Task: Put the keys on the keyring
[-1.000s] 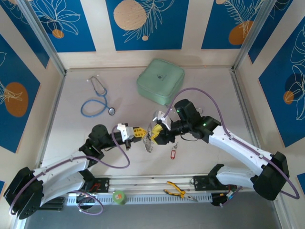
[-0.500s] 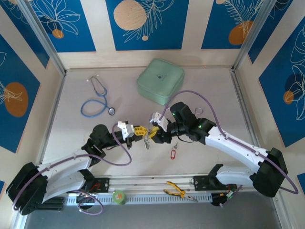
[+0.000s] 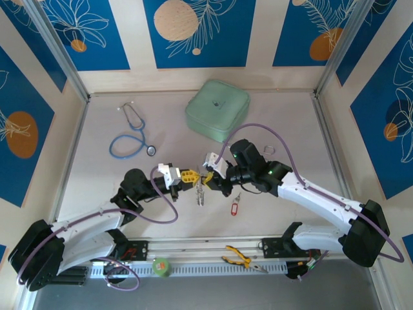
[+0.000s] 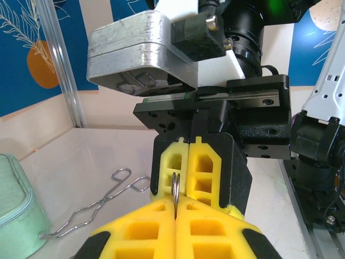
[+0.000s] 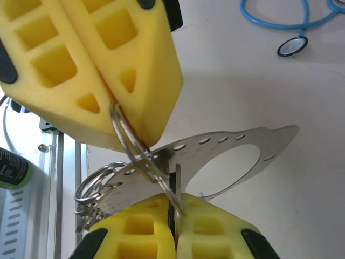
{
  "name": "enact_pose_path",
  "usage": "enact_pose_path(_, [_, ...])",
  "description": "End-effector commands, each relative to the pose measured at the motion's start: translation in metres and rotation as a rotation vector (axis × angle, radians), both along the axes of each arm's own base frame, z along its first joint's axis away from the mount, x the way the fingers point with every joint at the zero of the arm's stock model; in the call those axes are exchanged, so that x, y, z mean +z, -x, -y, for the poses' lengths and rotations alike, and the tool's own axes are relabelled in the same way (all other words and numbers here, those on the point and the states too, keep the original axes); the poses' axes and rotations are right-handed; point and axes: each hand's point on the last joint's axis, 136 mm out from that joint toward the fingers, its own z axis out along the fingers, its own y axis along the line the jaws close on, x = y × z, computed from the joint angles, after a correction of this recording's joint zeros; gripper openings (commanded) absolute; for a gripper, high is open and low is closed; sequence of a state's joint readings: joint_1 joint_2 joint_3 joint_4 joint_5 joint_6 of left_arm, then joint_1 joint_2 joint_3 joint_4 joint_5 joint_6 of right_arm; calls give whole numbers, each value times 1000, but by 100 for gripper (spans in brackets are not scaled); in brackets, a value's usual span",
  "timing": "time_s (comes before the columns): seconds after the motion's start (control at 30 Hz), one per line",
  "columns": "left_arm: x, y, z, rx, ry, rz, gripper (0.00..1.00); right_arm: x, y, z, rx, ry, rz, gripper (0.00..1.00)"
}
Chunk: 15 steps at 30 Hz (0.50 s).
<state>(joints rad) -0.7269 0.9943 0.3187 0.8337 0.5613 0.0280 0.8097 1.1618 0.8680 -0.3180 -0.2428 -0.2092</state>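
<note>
step: keyring (image 3: 201, 192) gripped mid-table | left gripper (image 3: 192, 177) and right gripper (image 3: 208, 177) both clamped on its wire | red-tag key (image 3: 235, 207) seen at 4 o'clock of it, unthreaded | next: coil judged to need parting, key to be fetched

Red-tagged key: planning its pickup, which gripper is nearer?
Right. In the top view the right gripper is just up-left of the red-tagged key; the left gripper sits farther left, beyond it.
</note>
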Motion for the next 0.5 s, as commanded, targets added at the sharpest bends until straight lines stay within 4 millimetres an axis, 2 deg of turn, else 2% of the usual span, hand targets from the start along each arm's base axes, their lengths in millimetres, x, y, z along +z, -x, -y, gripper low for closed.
enact_pose_path(0.0, [19,8,2,-50,60,47,0,-3,11,-6,70,10,15,0])
enact_pose_path(0.3, [17,11,6,-82,43,58,0,-4,23,-11,162,32,20,0])
enact_pose_path(0.47, [12,12,8,-94,18,54,0,0,10,-6,97,30,42,0])
